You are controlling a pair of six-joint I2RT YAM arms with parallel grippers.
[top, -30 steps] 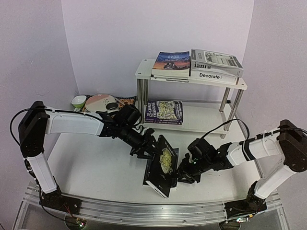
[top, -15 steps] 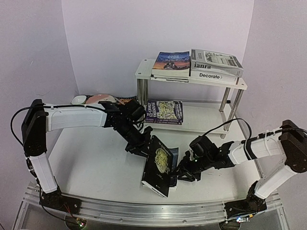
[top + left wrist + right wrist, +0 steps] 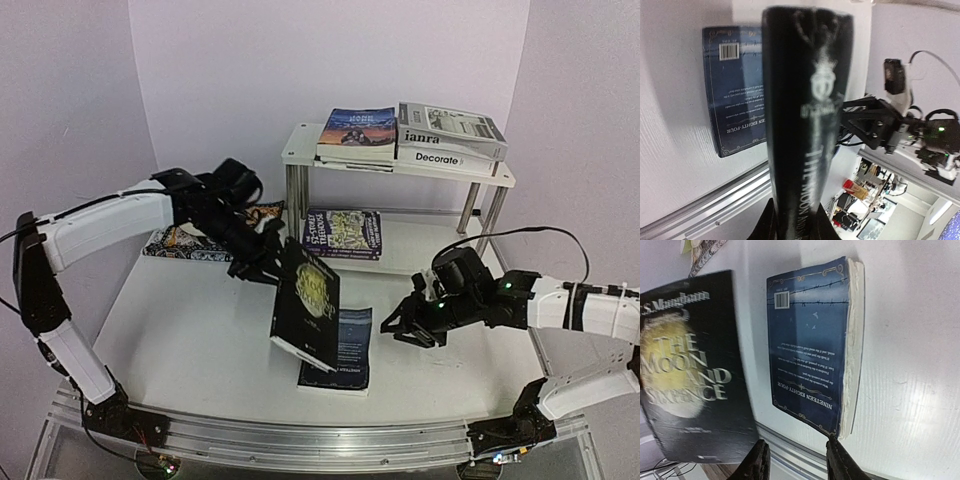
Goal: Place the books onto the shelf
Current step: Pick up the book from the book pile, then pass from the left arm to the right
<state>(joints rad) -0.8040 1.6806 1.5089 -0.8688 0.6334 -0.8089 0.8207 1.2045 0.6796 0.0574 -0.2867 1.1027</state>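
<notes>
Above table (image 3: 200, 340), black book (image 3: 306, 315) lifted clear, left jaws clamped on it; right jaws apart, backed off

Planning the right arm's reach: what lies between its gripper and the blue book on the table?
Nothing; the top view shows only bare table between the right gripper and the blue book.

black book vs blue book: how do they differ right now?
The black book is lifted and tilted, gripped by the left tool; the blue book lies flat on the table, ungripped. The black book shows its front cover with a gold title; the blue book shows its back cover with a barcode. Both are off the shelf.
</notes>
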